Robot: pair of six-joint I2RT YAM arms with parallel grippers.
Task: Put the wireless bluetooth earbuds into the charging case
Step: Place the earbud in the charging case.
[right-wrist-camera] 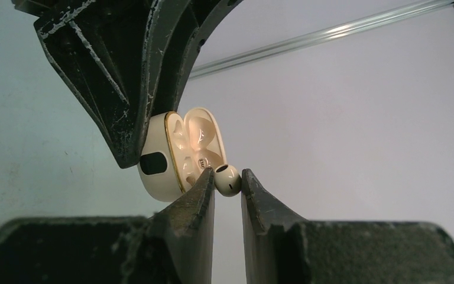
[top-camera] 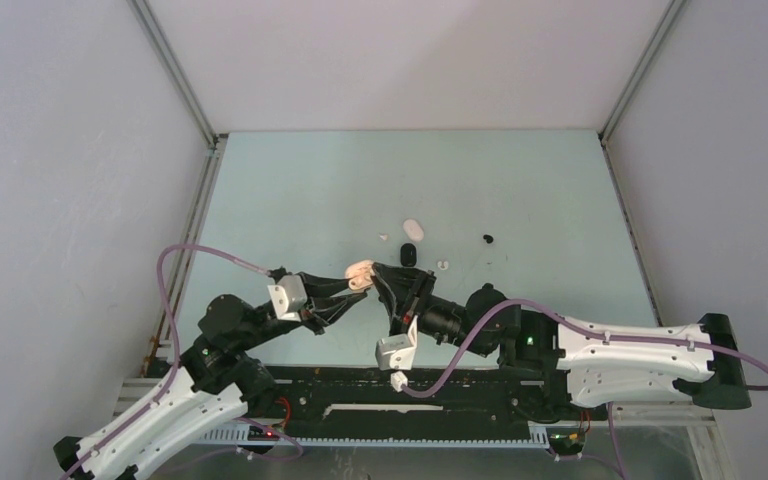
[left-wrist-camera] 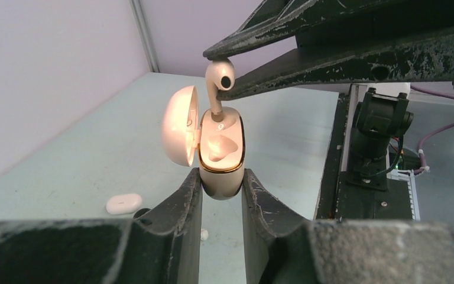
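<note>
I had the left gripper (left-wrist-camera: pixel 221 177) clamped on the lower end of the beige charging case (left-wrist-camera: pixel 220 148), one jaw pressed to each side, and the case stood upright between them, lifted off the table (top-camera: pixel 300 190). The lid (left-wrist-camera: pixel 177 127) was swung open, off to the left in the left wrist view. And there was the right gripper (right-wrist-camera: pixel 227 177), coming in from the opposite side, jaws pinched on the rounded head of the beige earbud (left-wrist-camera: pixel 220 76). The bud's stem pointed down and its tip met the upper pocket of the open case. How far in it sat, I could not tell. From the top camera the two grippers met nose to nose near the middle of the table.

Down on the surface beyond them lay a white case (top-camera: pixel 413 229), with a black case (top-camera: pixel 409 254) just nearer to me. A tiny white bud (top-camera: pixel 442 265) sat to the right of the black case, and a tiny black bud (top-camera: pixel 488 239) lay further right, apart from the rest.
</note>
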